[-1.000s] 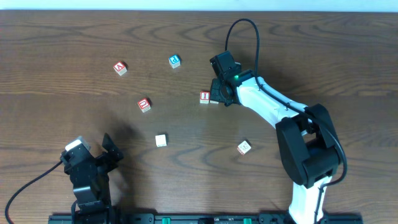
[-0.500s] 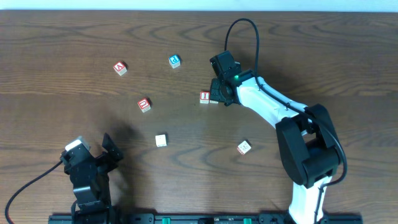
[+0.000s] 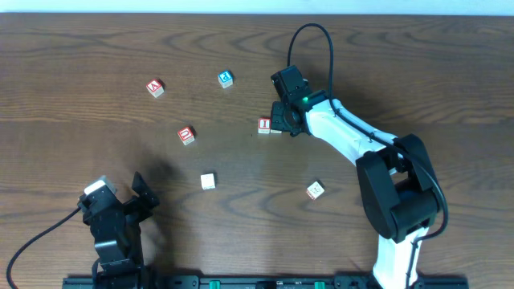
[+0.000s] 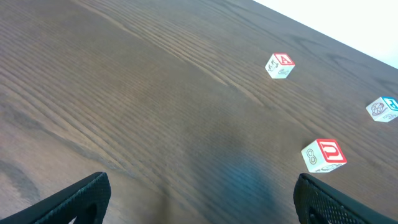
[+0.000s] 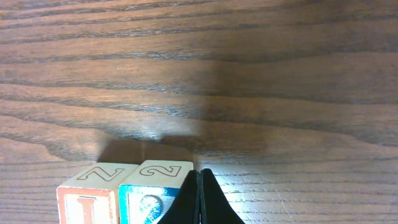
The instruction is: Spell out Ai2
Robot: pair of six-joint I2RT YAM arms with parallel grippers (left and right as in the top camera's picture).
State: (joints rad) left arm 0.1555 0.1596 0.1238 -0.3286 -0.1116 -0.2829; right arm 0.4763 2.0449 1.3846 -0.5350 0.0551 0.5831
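Right gripper (image 5: 199,186) is clenched, its fingers pressed into one narrow point with nothing between them. The tip sits low over the table (image 3: 80,48) at the right edge of the 2 cube (image 5: 157,180), touching it or just short, cannot tell which. Likely reason: the closed fingers work as a pusher, nudging rather than lifting, which suits a small cube that only has to slide. The 2 cube sits flush against the I cube (image 5: 90,198), side by side with the top edges lined up. From overhead the I is on the left, so the "I2" half already reads in order. The A cube (image 3: 155,87) lies well apart, up and to the left, on its own. It is not yet placed and belongs just left of the I. Left gripper (image 4: 199,199) has its jaws spread wide and holds nothing, sitting back at the near-left corner, probably to stay out of the right arm's way. It is the nearer arm to the A, so that fetch looks like its job. The red cube with a rounded letter (image 3: 186,135) lies between the A and the pair. The blue cube (image 3: 226,78) sits farther up, and both are off the word line. Judged risk: the A's route could clip that red cube.
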